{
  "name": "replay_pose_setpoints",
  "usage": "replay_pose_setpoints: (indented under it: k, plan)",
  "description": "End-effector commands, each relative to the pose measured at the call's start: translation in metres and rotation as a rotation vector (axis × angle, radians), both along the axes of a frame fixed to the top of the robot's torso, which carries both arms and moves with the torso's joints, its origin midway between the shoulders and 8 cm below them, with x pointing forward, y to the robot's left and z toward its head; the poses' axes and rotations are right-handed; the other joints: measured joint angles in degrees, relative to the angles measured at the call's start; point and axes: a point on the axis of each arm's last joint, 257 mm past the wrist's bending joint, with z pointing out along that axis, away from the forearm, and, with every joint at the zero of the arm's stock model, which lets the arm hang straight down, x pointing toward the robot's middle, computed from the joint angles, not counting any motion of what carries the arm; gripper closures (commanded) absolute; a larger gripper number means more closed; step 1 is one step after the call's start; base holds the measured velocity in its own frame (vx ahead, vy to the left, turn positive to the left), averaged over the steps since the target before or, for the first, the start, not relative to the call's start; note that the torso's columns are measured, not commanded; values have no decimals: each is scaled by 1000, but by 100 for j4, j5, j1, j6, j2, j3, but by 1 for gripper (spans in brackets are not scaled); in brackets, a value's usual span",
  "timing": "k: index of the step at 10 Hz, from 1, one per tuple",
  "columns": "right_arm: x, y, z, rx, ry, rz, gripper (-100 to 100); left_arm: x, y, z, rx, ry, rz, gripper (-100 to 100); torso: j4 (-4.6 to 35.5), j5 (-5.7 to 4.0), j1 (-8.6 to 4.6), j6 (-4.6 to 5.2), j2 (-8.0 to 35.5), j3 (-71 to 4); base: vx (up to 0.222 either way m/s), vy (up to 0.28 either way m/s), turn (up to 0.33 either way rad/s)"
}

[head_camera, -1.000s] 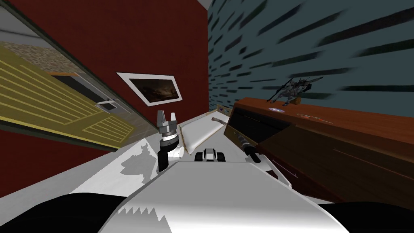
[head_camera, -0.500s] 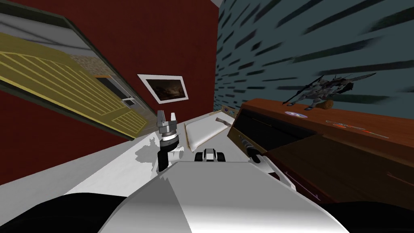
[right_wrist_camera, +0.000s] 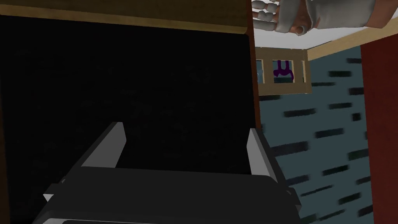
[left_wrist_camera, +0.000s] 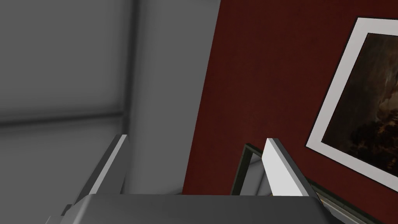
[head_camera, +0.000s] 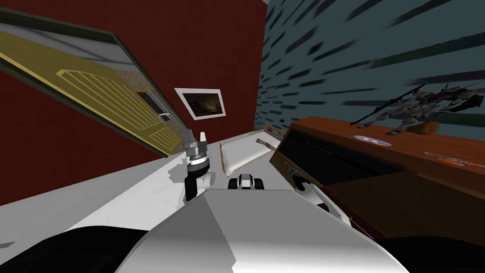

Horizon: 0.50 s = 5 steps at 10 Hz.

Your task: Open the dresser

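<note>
Over on my right, the brown dresser [head_camera: 327, 127] runs along the teal wall, and it's pretty much right up against me. Its front has a big dark opening [head_camera: 331, 160] just under the top edge. Lower down, a darker brown panel [head_camera: 402, 201] sticks out from the front toward me. I honestly can't tell if that's a drawer or a door.

My right arm reaches into that front. In its wrist view the right gripper [right_wrist_camera: 184, 128] has both fingers spread wide with nothing between them. They point straight at the black of the opening, and a strip of wood runs along the opening's edge. Past the dresser's end corner there's the bed's wooden headboard [right_wrist_camera: 281, 70] with something purple in one of its panels.

On the dresser top, a disc [head_camera: 372, 141] lies flat. Behind it, by the back edge at the wall, stands a grey winged figure [head_camera: 421, 106], with a brown lump [head_camera: 425, 128] at its feet. Further along the top there's a flat reddish thing [head_camera: 454, 160]; can't make out what it is.

The left gripper [head_camera: 196, 137] is held up in front of me on the left, well apart from the dresser, fingers apart and holding nothing. A white bed [head_camera: 241, 154] sits on the floor between the two arms, further ahead.
</note>
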Motion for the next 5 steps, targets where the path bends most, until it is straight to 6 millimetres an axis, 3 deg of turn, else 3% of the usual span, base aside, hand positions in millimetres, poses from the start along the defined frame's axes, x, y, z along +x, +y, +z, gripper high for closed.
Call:
replay_pose_setpoints:
  k: [1,2,3,4,5]
  plan:
    - [-27,-31,-10,-94,98,-46,-100,0,0,0,0,0,0,0,-1,0,1,-1,-4,-2,25,4,149]
    - [-46,-54,-14,-170,169,-67,-100,0,0,0,0,0,0,0,0,1,0,1,-2,-2,29,4,282]
    - [-49,-56,-14,-174,178,-81,-100,0,0,0,0,0,0,0,0,0,0,-3,-2,-1,26,0,157]
    - [-69,-80,-15,-250,250,-106,-100,0,0,0,0,0,0,0,0,-1,-1,2,1,1,29,6,262]
    - [-72,-82,-15,-253,257,-117,-100,0,0,0,0,0,0,0,1,1,1,-1,2,1,28,0,115]
